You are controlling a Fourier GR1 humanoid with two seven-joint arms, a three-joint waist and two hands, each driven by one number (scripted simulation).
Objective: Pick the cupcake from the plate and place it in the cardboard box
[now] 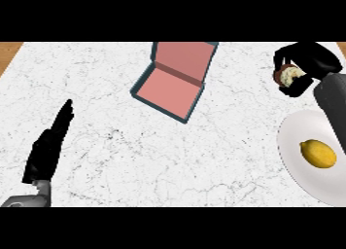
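Observation:
My right hand (311, 62) is at the upper right, above the counter, with its fingers curled round the cupcake (288, 75). Only part of the cupcake's pale top and brown base shows between the fingers. The white plate (305, 160) lies at the right edge below that hand and holds a yellow lemon (318, 153). The open box (177, 78), pinkish inside with a dark teal rim, sits at the top centre, to the left of the right hand. My left hand (50, 146) rests open at the lower left with straight fingers pointing up.
White marble counter (133, 146) fills most of the view. Wooden strips (4, 56) show at the top corners beyond the counter's edge. My right forearm (339, 112) overlaps the plate's upper right part.

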